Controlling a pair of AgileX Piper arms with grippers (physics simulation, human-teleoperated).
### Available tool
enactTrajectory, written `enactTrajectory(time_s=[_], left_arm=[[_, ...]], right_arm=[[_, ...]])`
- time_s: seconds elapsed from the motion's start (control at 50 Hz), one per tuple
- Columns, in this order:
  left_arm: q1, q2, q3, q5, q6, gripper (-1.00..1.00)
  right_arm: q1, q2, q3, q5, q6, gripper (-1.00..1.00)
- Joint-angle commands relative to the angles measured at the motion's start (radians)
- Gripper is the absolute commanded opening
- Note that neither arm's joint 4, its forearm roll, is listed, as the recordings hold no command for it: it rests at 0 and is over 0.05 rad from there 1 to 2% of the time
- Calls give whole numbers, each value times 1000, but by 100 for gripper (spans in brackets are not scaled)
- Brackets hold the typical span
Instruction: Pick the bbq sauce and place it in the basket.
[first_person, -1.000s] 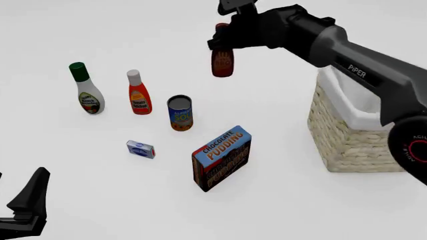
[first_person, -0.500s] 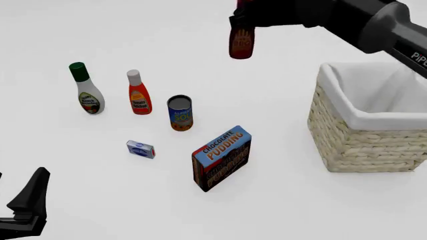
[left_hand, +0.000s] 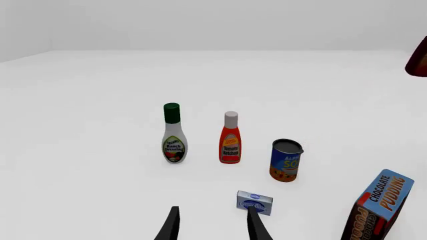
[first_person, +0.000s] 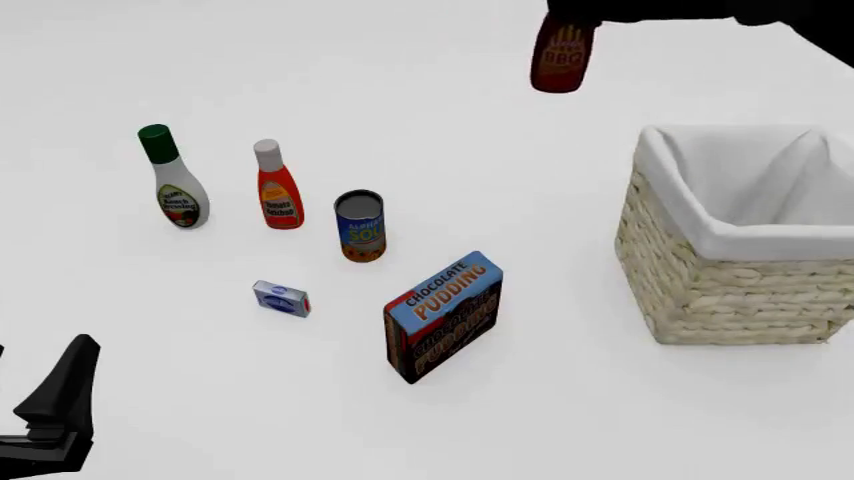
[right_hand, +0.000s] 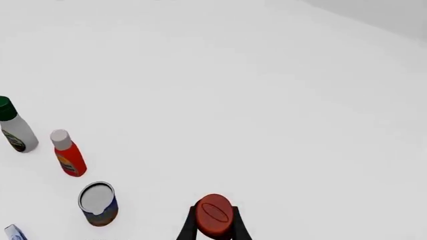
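The bbq sauce (first_person: 562, 58), a dark reddish-brown bottle with an orange label, hangs high above the table, left of and apart from the basket (first_person: 721, 295). My right gripper (first_person: 577, 14) is shut on its top at the upper edge of the front view. In the right wrist view the red cap (right_hand: 214, 215) sits between the two fingers (right_hand: 189, 228). The bottle's edge also shows in the left wrist view (left_hand: 418, 62). The wicker basket with white lining stands at the right and looks empty. My left gripper (left_hand: 212, 227) is open and empty, low at the near left (first_person: 56, 415).
On the table stand a white bottle with green cap (first_person: 172, 180), an orange-red ketchup bottle with white cap (first_person: 276, 187), a soup can (first_person: 359, 226), a small blue box (first_person: 282, 298) and a chocolate pudding box (first_person: 443, 316).
My right gripper has carried the bbq sauce up and to the right, toward the basket. The arm has mostly left the front view. The left arm has not moved.
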Motion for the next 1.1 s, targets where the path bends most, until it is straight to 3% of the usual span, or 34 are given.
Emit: enactTrajectory(time_s=[0.02, 0.8, 1.1], left_arm=[[0, 0, 0, 0, 0, 100], [0, 0, 0, 0, 0, 100], [0, 0, 0, 0, 0, 100]], right_arm=[[-84, -105, 78, -6, 8, -100], [-316, -305, 230, 71, -38, -100], [-404, -332, 319, 44, -30, -100]])
